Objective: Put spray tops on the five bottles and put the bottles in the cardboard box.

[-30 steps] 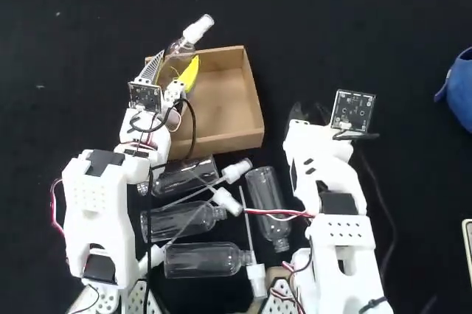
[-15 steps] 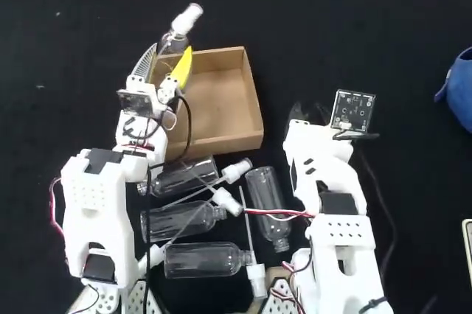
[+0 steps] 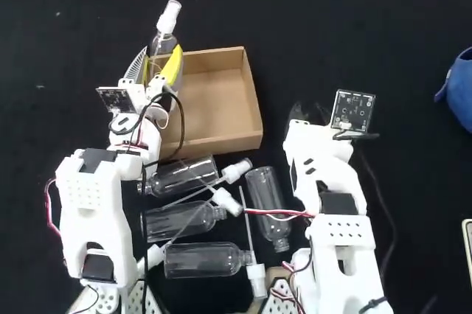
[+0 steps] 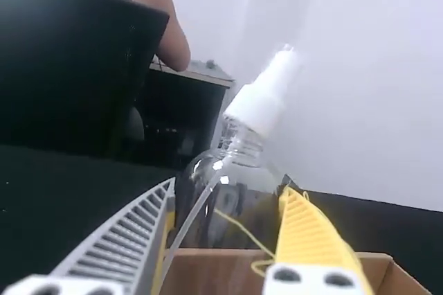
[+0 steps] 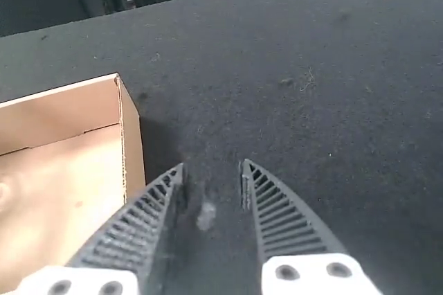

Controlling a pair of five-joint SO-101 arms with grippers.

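Clamping spray-topped bottle [image 4: 232,188] at box [image 3: 221,100] corner

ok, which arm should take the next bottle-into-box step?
Left. Its gripper holds a capped bottle by the box's far corner. The right gripper is open and empty over the table beside the box.

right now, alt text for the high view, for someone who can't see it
The left gripper holds a bottle, spray top up, at the far corner of the box. Four more bottles lie on the black table near it, between the two arms.
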